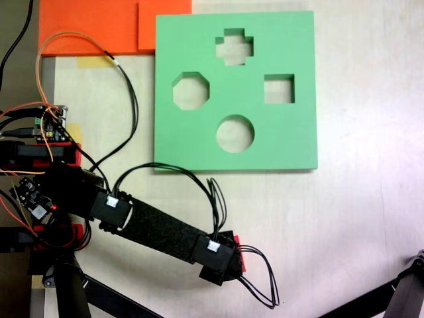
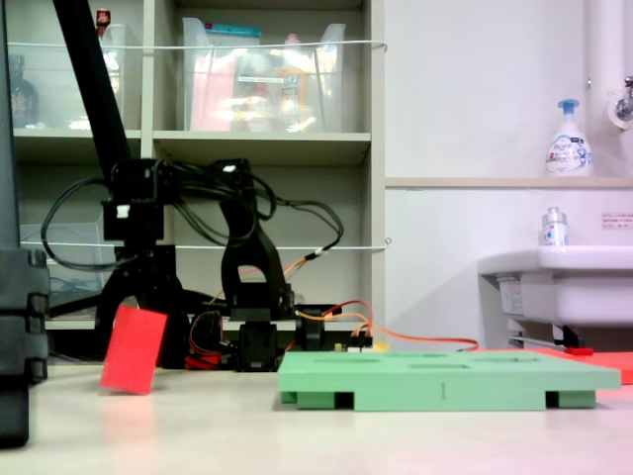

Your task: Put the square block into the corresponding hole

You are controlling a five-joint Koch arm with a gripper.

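The end effector (image 2: 134, 327) holds the red block (image 2: 134, 350) tilted, just above the table (image 2: 297, 435). I judge it should lift clear of the green board (image 1: 235, 93), level the block, then lower it squarely into the square hole (image 1: 279, 89).

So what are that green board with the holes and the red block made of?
The green board looks like thick matte foam: flat colour, no shine, cleanly cut shapes, blunt edges. The red block, tilted under the arm, looks likewise matte, probably foam, though that is less certain.

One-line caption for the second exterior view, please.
Koch arm's tool holds the red square block tilted just above the table, left of the green foam board.
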